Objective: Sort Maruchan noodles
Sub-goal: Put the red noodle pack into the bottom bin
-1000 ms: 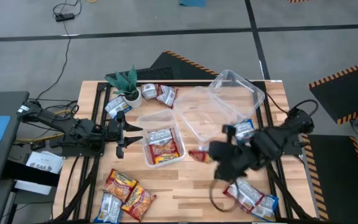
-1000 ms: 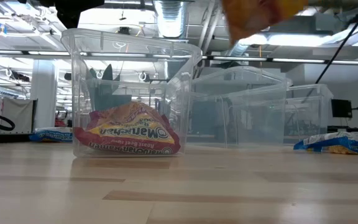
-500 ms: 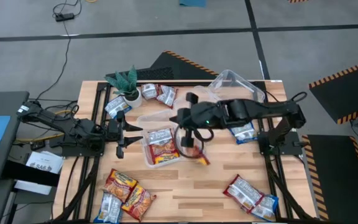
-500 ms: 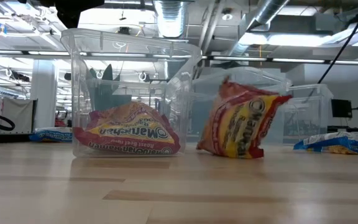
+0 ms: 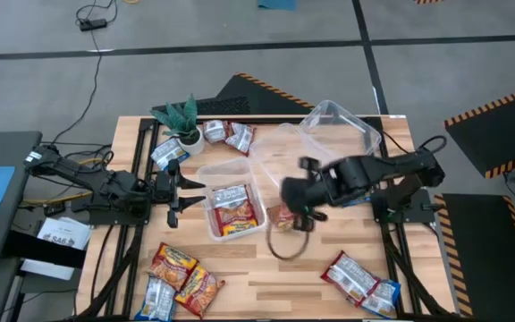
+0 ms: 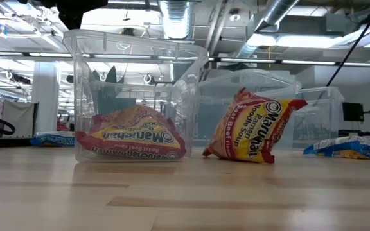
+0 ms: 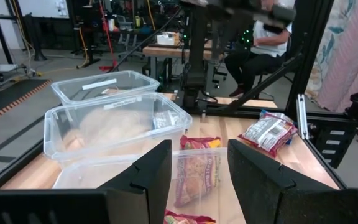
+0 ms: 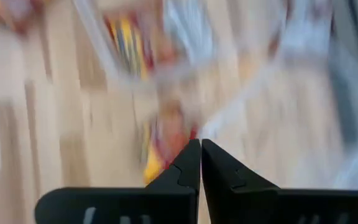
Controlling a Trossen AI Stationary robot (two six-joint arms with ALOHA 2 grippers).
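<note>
A red-and-yellow Maruchan packet [image 6: 252, 131] stands tilted on its lower edge on the table, just right of the clear tub [image 6: 133, 96]; it also shows in the high view [image 5: 282, 216]. That tub [image 5: 211, 225] holds red-and-yellow packets [image 5: 233, 207]. My right gripper [image 5: 297, 199] hovers blurred above the table beside the standing packet, fingers shut and empty [image 8: 194, 149]. My left gripper [image 5: 179, 192] is open and empty at the tub's left side, looking over it [image 7: 197, 168].
Two empty clear tubs [image 5: 293, 165] [image 5: 338, 125] lie at the far right. A potted plant [image 5: 181, 121] and packets [image 5: 226, 136] sit at the far left. More packets lie near left [image 5: 181, 277] and near right [image 5: 360, 279]. A person sits beyond the table [image 7: 260, 50].
My right gripper carried the red-and-yellow packet from high over the near right toward the tub, let it go, and has drawn back toward the right. The packet has dropped onto the table beside the tub and has turned a little.
</note>
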